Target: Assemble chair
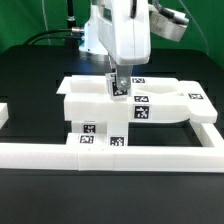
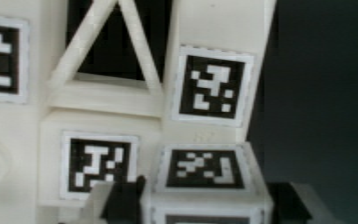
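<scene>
Chunky white chair parts with black-and-white tags lie packed together on the black table. In the exterior view a wide flat panel (image 1: 88, 101) sits toward the left, and more tagged pieces (image 1: 165, 103) reach to the right. My gripper (image 1: 118, 90) comes straight down over the middle of the group. In the wrist view its two dark fingers (image 2: 130, 200) stand on either side of a small tagged white block (image 2: 202, 170), pressed against its sides. My gripper (image 2: 208, 206) is shut on that block. Beyond it lie a panel with a triangular cut-out (image 2: 114, 45) and another tagged piece (image 2: 208, 88).
A long white border rail (image 1: 140, 154) runs along the front of the parts and turns back at the exterior view's right (image 1: 212, 118). A short white piece (image 1: 3, 113) shows at the left edge. Cables and the arm's base (image 1: 95, 40) stand behind.
</scene>
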